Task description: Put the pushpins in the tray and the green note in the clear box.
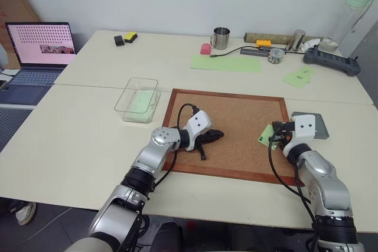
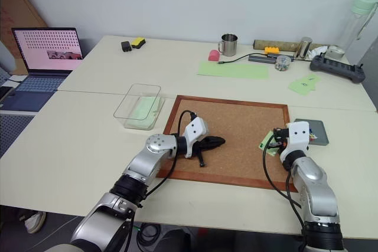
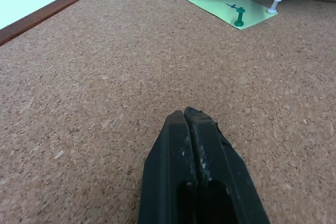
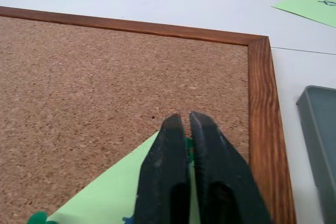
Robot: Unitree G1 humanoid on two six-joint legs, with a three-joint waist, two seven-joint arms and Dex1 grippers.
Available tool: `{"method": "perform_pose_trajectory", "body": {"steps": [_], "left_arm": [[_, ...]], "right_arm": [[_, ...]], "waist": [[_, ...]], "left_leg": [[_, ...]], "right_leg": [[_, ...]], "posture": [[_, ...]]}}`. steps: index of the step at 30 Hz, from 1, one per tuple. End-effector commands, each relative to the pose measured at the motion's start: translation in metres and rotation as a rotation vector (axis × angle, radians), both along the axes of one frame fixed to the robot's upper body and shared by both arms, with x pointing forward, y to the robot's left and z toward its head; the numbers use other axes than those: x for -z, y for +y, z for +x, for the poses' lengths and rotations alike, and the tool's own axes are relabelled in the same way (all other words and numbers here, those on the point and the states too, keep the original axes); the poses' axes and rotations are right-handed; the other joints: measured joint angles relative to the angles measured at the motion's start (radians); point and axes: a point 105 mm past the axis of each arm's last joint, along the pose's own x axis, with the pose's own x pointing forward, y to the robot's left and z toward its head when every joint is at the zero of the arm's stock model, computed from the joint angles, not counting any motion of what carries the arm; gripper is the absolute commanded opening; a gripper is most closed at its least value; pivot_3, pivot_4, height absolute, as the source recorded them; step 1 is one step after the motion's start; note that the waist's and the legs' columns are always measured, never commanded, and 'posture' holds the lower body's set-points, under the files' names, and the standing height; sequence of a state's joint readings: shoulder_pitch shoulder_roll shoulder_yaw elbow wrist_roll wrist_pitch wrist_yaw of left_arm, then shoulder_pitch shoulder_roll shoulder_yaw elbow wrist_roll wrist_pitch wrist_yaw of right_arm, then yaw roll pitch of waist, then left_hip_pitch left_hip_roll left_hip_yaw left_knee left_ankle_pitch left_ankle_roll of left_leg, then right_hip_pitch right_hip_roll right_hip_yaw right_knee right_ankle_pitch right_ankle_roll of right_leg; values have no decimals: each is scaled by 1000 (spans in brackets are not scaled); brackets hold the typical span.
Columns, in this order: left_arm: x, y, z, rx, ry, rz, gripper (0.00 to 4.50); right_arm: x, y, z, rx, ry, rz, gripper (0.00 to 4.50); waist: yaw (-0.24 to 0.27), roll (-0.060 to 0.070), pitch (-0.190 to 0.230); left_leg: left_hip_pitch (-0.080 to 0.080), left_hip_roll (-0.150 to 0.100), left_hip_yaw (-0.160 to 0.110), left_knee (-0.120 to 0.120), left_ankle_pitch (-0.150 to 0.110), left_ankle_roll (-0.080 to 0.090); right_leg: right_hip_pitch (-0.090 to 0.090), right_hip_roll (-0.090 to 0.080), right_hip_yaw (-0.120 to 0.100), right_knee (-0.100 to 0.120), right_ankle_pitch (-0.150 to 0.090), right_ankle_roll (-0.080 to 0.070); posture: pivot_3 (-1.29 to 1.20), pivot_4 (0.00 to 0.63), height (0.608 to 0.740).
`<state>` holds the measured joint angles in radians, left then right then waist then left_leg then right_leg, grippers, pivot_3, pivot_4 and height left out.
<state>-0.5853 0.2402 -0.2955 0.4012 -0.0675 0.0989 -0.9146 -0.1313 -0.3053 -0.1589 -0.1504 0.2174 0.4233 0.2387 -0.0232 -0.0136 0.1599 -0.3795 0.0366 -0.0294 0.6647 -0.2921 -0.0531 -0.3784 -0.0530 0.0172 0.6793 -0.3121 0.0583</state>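
The green note (image 3: 231, 8) lies on the cork board (image 1: 236, 128) near its right edge. A green pushpin (image 3: 240, 17) and a white pushpin (image 3: 273, 6) stand in it. My right gripper (image 4: 185, 121) sits over the note, shut on another green pushpin (image 4: 188, 146), whose head shows between the fingers. My left gripper (image 3: 190, 116) is shut and holds nothing, resting on the board's left half and pointing toward the note. The grey tray (image 1: 316, 123) lies just right of the board. The clear box (image 1: 137, 100), with a pale green sheet inside, stands left of the board.
A laptop (image 1: 41, 45) is at the far left. Along the back are a metal mug (image 1: 220, 38), a long pale-green sheet (image 1: 226, 63), a jar of pins (image 1: 275, 55), loose green notes (image 1: 299, 76), a bottle (image 1: 348, 19) and a dark controller (image 1: 331, 60).
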Motion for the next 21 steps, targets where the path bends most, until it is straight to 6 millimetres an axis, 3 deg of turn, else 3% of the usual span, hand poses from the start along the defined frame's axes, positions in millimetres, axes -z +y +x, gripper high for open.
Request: {"method": "perform_pose_trajectory", "body": {"steps": [1,9,18,21], "left_arm": [[2,3,6,-28,-12,33,0],[3,3,7,-32,-10,42,0],[6,2,5,-20,1,51,0],[9,1,-1,12,26,54,0]], "right_arm": [[-17,3,0,-19,-80,25,4],[-56,-1,-5,-12,-258,51,4],[-62,6,-10,-61,-276,-10,4],[-66,-5,-9,-19,-278,-35,4]], "waist": [[0,0,0],[-2,0,0],[-3,0,0],[-3,0,0]], "left_leg": [[0,0,0,0,0,0],[0,0,0,0,0,0],[0,0,0,0,0,0],[0,0,0,0,0,0]], "right_leg": [[0,0,0,0,0,0],[-1,0,0,0,0,0],[0,0,0,0,0,0],[0,0,0,0,0,0]], "posture": [[0,150,740],[0,150,740],[0,150,740],[0,150,740]]}}
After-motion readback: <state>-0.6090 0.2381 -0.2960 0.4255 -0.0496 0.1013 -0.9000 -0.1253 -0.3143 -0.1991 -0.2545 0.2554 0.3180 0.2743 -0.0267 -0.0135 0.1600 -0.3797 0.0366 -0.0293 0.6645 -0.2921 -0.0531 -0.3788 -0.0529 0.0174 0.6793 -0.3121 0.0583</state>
